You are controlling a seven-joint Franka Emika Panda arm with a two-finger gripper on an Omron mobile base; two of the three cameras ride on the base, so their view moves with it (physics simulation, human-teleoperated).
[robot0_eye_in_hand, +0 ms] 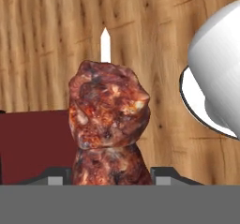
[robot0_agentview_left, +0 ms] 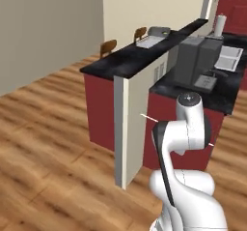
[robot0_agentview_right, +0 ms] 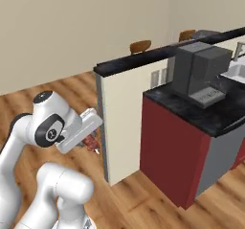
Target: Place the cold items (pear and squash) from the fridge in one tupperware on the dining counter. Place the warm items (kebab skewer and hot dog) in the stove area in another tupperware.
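From the left base camera, the dining counter (robot0_agentview_left: 126,60) carries the pale tupperware tray (robot0_agentview_left: 149,42) at its far end. The right base camera catches the gripper (robot0_agentview_right: 92,144) carrying reddish meat beside the white partition (robot0_agentview_right: 125,120). The hand camera confirms it: jaws clamped on the kebab skewer (robot0_eye_in_hand: 108,110), point up.

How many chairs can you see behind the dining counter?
2. One chair stands behind the near end of the dining counter; the other chair is farther along, beside the shallow tray. Only their brown backs show; more may be hidden.
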